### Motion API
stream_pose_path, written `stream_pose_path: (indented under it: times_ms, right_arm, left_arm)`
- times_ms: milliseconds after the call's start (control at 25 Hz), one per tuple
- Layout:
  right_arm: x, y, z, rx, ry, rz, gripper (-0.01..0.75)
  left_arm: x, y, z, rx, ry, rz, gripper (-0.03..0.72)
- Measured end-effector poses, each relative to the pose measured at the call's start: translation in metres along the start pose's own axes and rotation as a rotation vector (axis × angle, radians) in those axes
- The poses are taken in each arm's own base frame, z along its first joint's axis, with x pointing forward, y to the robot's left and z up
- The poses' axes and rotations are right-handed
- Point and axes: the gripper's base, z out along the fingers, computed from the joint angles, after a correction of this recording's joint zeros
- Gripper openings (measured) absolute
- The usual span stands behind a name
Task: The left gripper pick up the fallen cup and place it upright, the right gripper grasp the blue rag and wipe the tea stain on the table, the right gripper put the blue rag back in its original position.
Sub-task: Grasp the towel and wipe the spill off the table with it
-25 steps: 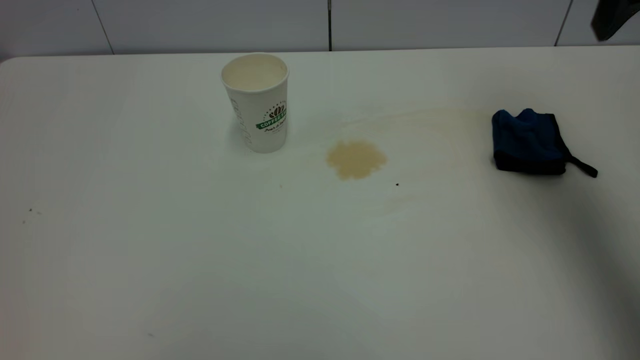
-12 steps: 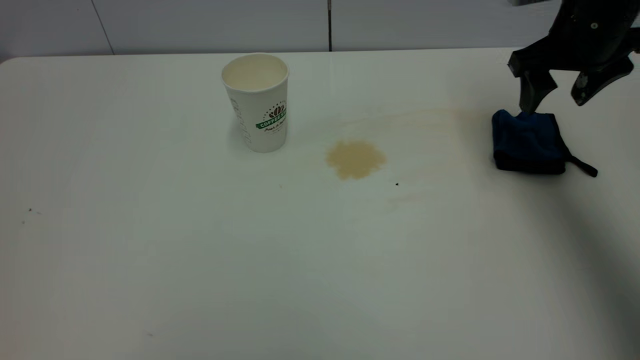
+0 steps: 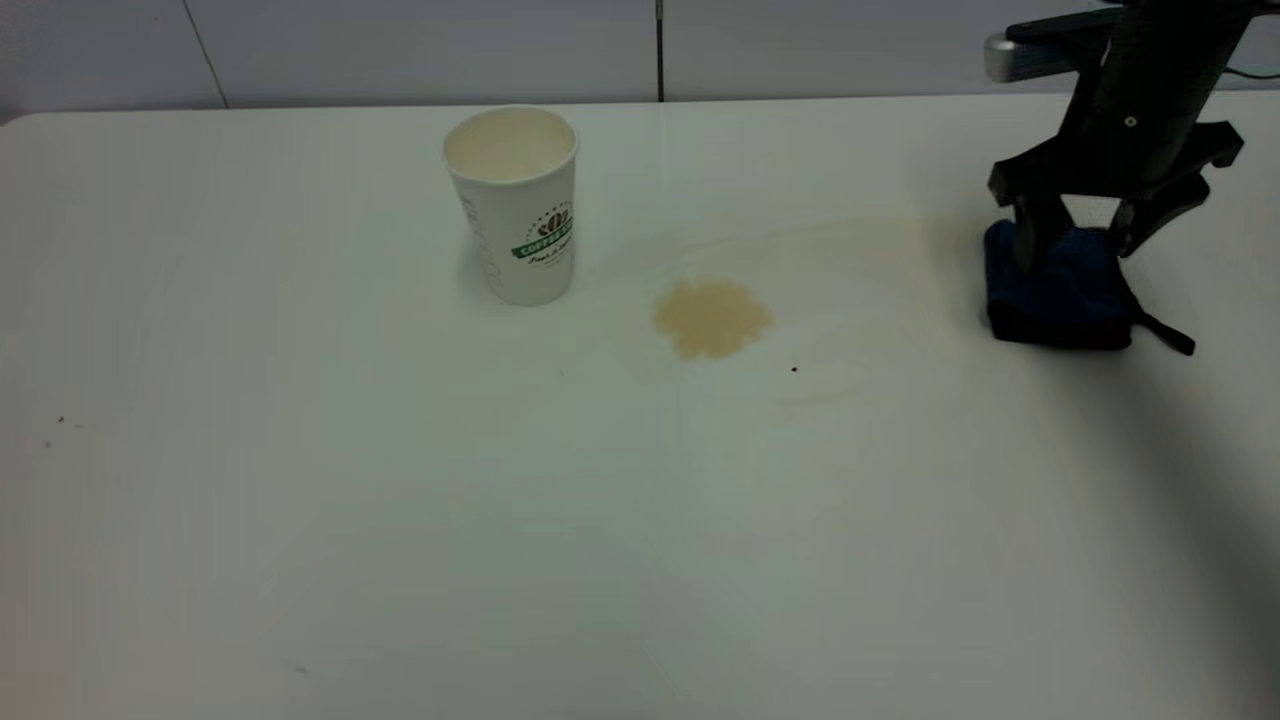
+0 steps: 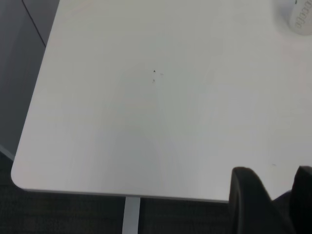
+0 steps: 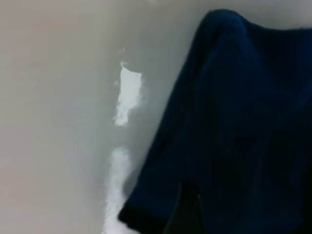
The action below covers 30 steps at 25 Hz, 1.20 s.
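Fingers [image 3: 1030, 240] of the black right gripper [image 3: 1075, 243], spread apart, have just dropped to straddle the crumpled dark blue rag [image 3: 1062, 295] on the white desk [image 3: 400, 480]; closing comes next.

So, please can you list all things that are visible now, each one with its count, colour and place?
cup: one, white with a green logo, upright on the far left-centre of the table.
tea stain: one, tan-brown, near the table's middle, to the right of the cup and apart from it.
blue rag: one, dark blue with black edging and a strap tail, at the right side of the table.
black speck: one, black, just right of the stain on its near side.
table: one, white, with faint tan smears between stain and rag.
wall: pale panels behind the table.
right gripper: one, black, open, fingers astride the top of the rag.
left gripper: one, black, seen only in its wrist view, at the table's edge.
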Motion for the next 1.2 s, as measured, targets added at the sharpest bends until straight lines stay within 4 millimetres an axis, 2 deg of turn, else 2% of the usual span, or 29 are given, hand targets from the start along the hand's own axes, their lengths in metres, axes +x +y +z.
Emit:
stream_pose_path:
  times_ms: [160, 360, 560, 720, 960, 1040, 1120, 1200]
  right_arm:
    - [0.006, -0.012, 0.014, 0.000, 0.030, 0.035, 0.712]
    - [0.010, -0.012, 0.022, -0.006, 0.045, 0.017, 0.704]
    - [0.012, -0.009, 0.029, -0.037, 0.050, 0.010, 0.637]
    - [0.012, -0.006, 0.029, -0.072, 0.047, -0.001, 0.467]
    - [0.013, 0.001, 0.030, -0.144, 0.051, 0.013, 0.124]
    - [0.012, 0.004, 0.030, -0.167, 0.050, 0.001, 0.067]
    - [0.012, 0.012, 0.029, -0.186, 0.049, -0.026, 0.058]
    - [0.012, 0.028, 0.029, -0.204, 0.051, -0.058, 0.058]
  left_arm:
    - [0.000, 0.000, 0.000, 0.000, 0.000, 0.000, 0.241]
    - [0.000, 0.000, 0.000, 0.000, 0.000, 0.000, 0.241]
    - [0.000, 0.000, 0.000, 0.000, 0.001, 0.000, 0.241]
    - [0.000, 0.000, 0.000, 0.000, 0.001, 0.000, 0.241]
    - [0.000, 0.000, 0.000, 0.000, 0.001, 0.000, 0.241]
    - [0.000, 0.000, 0.000, 0.000, 0.001, 0.000, 0.241]
    - [0.000, 0.000, 0.000, 0.000, 0.001, 0.000, 0.241]
    - [0.000, 0.000, 0.000, 0.000, 0.001, 0.000, 0.241]
